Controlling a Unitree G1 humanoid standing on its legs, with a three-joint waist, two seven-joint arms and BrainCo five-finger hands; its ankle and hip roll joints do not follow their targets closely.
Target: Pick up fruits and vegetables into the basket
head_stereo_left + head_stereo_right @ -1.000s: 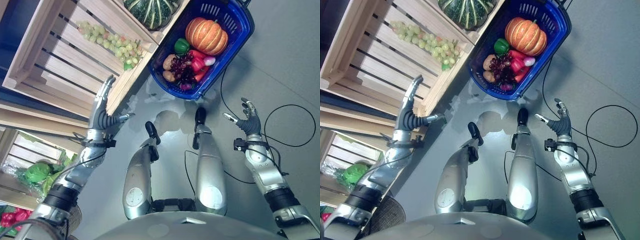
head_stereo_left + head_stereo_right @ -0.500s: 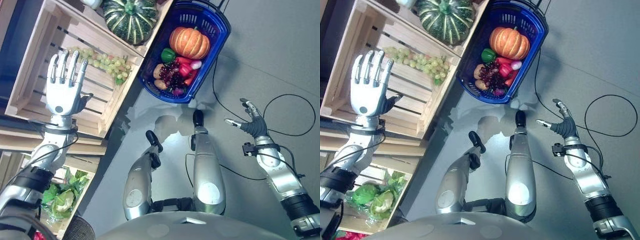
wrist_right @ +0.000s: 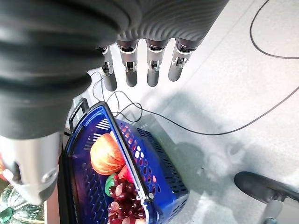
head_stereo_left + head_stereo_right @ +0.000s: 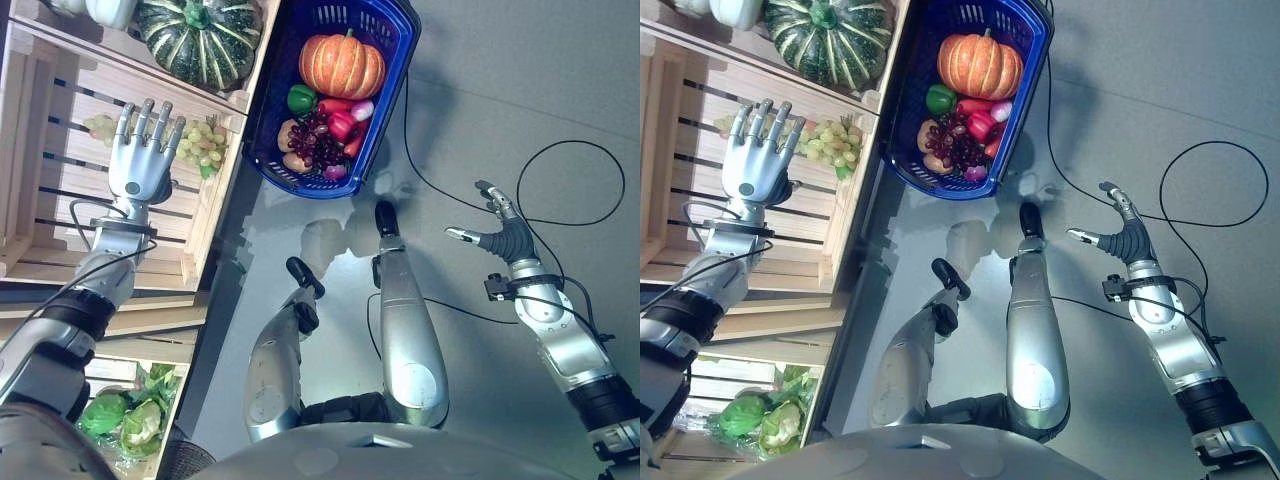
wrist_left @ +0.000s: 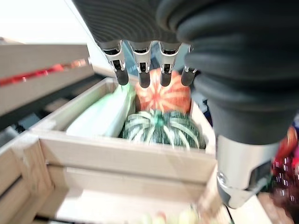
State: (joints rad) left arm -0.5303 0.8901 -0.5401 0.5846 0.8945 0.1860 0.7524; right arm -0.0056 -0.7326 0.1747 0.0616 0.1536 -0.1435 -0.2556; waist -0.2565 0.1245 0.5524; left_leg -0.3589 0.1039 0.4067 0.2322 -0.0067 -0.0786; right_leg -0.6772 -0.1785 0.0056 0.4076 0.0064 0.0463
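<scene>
Reaching over a wooden crate (image 4: pixel 60 210), the left hand (image 4: pixel 140 170) hovers with its fingers straight and spread, holding nothing. Its fingertips lie just over a bunch of green grapes (image 4: pixel 200 143) that rests on the crate's slats near the edge closest to the basket.

Next crate along, past the dividing wall, holds a striped green squash (image 4: pixel 198 40) and a pale vegetable (image 4: pixel 108 10) beside it. From the left wrist view, the squash (image 5: pixel 161 128) sits in that crate with an orange pumpkin (image 5: pixel 164 93) showing behind it.

Standing on the grey floor (image 4: pixel 520 90), just beside the crates, is a blue basket (image 4: pixel 395 30). Inside it lie an orange pumpkin (image 4: pixel 342 66) at the far end, then a green pepper (image 4: pixel 301 98), red peppers (image 4: pixel 342 125), a cluster of dark grapes (image 4: pixel 318 148) and a brown potato (image 4: pixel 288 135) toward the near end.

Lower down, at the left edge, a second crate holds leafy greens (image 4: pixel 125 420).

Well apart from the basket, over bare floor, the right hand (image 4: pixel 500 235) is held up with fingers straight and thumb spread wide, empty. Its wrist view looks past the fingers (image 3: pixel 131 65) toward the basket (image 3: pixel 154 172).
</scene>
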